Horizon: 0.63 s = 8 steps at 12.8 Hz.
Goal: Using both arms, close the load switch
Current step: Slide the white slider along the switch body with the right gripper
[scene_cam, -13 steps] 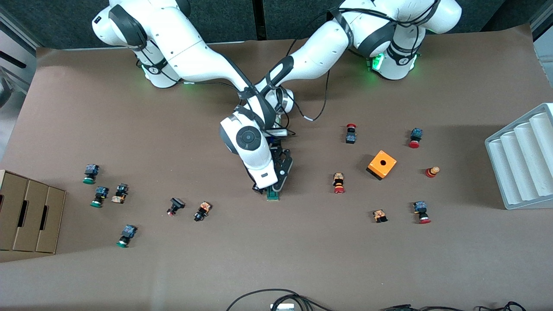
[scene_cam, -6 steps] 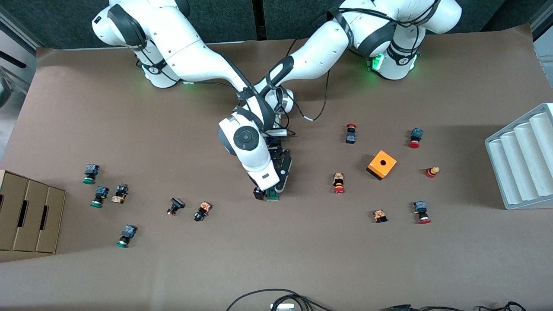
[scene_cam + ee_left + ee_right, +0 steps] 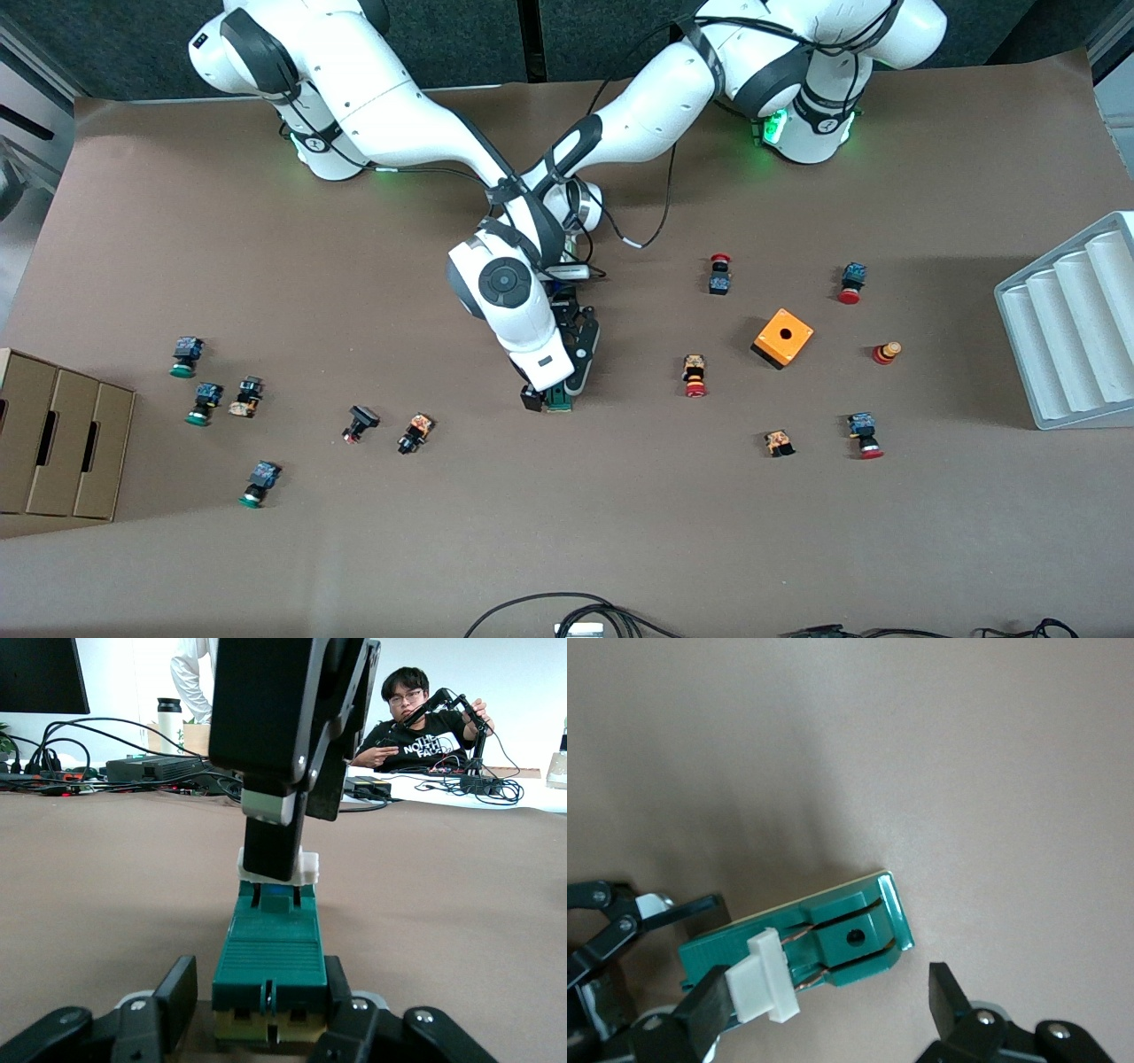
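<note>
Both tools meet at load switch (image 3: 270,948): left (image 3: 266,1028) grips it, right (image 3: 824,992) open astride handle

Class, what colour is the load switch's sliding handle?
White, on the dark-green load switch; its handle shows best in the right wrist view.

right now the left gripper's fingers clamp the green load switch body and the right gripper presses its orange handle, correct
Not quite: the handle is white, not orange, as the right wrist view shows. The left gripper's fingers do clamp the green load switch body, but the right gripper is open astride that handle, not pressing it.
</note>
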Each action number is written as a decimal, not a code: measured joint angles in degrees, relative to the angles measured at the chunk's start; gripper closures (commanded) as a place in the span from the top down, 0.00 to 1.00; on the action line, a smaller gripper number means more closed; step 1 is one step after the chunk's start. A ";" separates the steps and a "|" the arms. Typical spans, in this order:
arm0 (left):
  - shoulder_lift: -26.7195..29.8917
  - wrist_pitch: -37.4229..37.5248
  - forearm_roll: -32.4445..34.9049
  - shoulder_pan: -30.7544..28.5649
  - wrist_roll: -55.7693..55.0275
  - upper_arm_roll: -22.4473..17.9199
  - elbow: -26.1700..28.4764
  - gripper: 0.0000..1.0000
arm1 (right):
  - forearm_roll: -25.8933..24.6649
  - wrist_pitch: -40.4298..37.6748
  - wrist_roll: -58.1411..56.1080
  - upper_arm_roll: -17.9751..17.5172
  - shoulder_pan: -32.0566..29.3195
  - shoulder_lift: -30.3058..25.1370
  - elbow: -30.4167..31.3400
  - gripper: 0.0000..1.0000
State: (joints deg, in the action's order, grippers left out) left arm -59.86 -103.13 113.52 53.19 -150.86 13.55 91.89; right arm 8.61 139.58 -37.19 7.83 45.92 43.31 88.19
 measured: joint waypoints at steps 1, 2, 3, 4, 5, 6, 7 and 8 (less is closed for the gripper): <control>0.00 0.00 0.00 0.00 0.00 0.00 0.00 0.64 | 0.00 0.00 -0.02 -0.12 0.04 -0.07 -0.01 0.72; 0.00 0.00 0.00 0.01 0.00 -0.01 0.00 0.64 | 0.00 0.01 -0.05 -0.11 0.06 -0.09 -0.02 0.69; 0.00 0.00 0.00 0.01 0.00 -0.02 0.00 0.64 | 0.00 0.01 -0.10 -0.19 0.07 -0.15 -0.02 0.64; 0.00 0.00 0.00 0.02 0.00 -0.02 0.00 0.64 | 0.00 0.01 -0.10 -0.26 0.12 -0.24 -0.03 0.64; 0.00 0.00 0.00 0.02 0.00 -0.03 0.00 0.64 | 0.00 0.01 -0.10 -0.26 0.13 -0.25 -0.09 0.64; -0.01 0.00 0.00 0.02 0.00 -0.03 0.00 0.64 | 0.00 0.02 -0.10 -0.24 0.12 -0.25 -0.11 0.63; -0.01 0.00 0.01 0.02 0.00 -0.03 0.00 0.64 | 0.00 0.02 -0.10 -0.23 0.12 -0.25 -0.12 0.61; -0.01 0.00 0.01 0.03 0.00 -0.03 0.00 0.65 | 0.00 0.02 -0.11 -0.23 0.12 -0.25 -0.12 0.60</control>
State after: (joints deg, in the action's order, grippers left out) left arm -59.87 -103.13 113.53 53.21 -150.86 13.52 91.89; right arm 8.61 139.60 -37.29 7.60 46.04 43.06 88.07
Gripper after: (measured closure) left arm 0.357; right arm 0.366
